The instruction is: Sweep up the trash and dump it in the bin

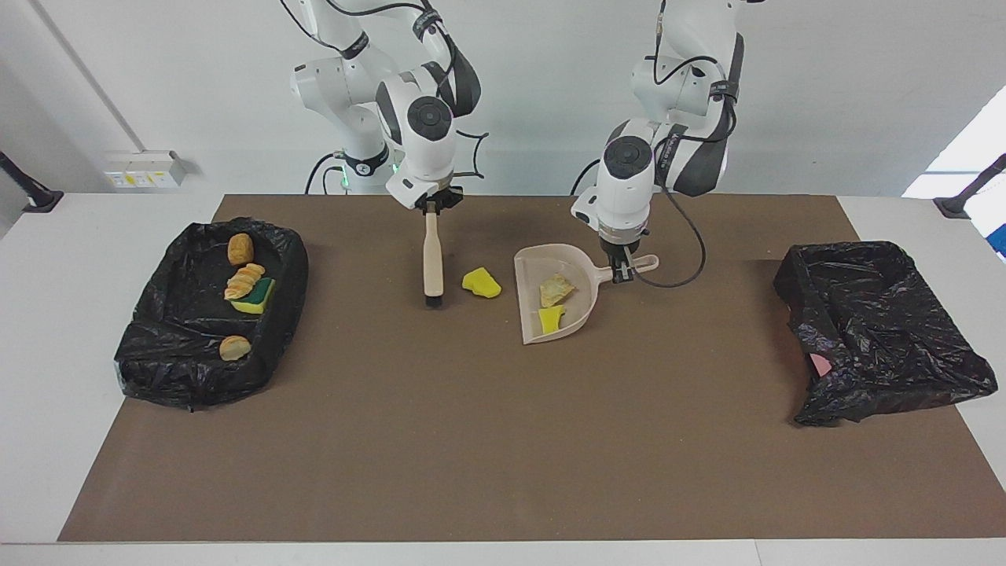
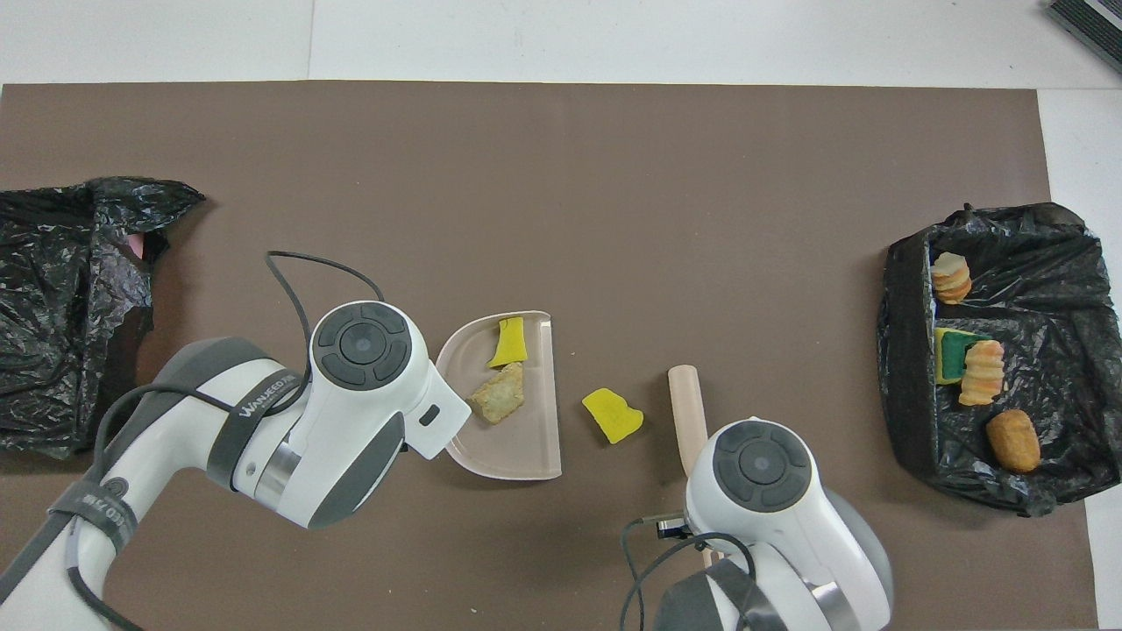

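Observation:
My right gripper point(image 1: 431, 206) is shut on the top of the beige brush point(image 1: 432, 255), whose black bristles rest on the mat. A loose yellow sponge point(image 1: 481, 283) lies between the brush and the beige dustpan point(image 1: 570, 263). My left gripper point(image 1: 623, 267) is shut on the dustpan's handle. The pan lies on the mat and holds a pastry chunk point(image 1: 556, 291) and a yellow sponge piece point(image 1: 552, 317). In the overhead view the loose sponge point(image 2: 612, 414) lies between the brush handle point(image 2: 686, 412) and the pan point(image 2: 526, 456); both grippers are hidden under the arms' wrists.
A bin lined with a black bag point(image 1: 157, 346) stands at the right arm's end of the brown mat point(image 1: 503, 440); it holds several pieces of bread and a green-sided sponge point(image 1: 255, 297). A second black-bagged bin point(image 1: 880, 330) stands at the left arm's end.

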Controlling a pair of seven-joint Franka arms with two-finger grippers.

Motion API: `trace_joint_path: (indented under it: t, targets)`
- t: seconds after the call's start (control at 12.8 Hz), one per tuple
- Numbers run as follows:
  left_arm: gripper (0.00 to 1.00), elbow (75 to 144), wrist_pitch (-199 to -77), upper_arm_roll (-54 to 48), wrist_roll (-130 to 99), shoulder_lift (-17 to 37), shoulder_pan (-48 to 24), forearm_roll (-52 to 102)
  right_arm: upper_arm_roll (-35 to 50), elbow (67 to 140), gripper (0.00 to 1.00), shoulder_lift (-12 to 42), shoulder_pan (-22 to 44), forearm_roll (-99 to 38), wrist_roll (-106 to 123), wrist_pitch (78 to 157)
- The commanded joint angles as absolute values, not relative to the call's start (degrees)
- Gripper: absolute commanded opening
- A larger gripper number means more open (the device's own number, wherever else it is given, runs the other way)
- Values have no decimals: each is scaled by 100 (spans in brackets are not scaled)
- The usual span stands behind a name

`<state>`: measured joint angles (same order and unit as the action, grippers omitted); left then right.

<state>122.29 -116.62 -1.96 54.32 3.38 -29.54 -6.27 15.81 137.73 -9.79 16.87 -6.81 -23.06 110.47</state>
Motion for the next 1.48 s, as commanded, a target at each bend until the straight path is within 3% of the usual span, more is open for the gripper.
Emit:
trace_joint_path:
  t: [0.0,0.23,0.39,0.78,1.09,1.4]
  targets:
    - [0,12743,-11794,-132,5274,-61,-3163,-738,1617,13729,0,-476,2046,-1061,-2364,11915]
    - [0,12885,-11997,-132,5107,-123,-3164,-738,1617,13484,0,-80,2417,-2220,-2312,12830]
    - [0,12981,-12155,-141,5133,-132,-3120,-738,1617,12861,0,166,2522,-2452,-2512,12823]
    - [0,12947,-12374,-141,5403,-36,-2647,-336,1556,12727,0,-780,2304,-1971,-2865,11780]
    - [0,12894,-12586,-141,6098,35,-2014,578,1573,12630,0,-1212,2135,-1408,-3145,10734]
    - [0,12570,-12507,-141,6881,61,-1267,949,1626,13147,0,-1381,2625,-1327,-3383,10660]
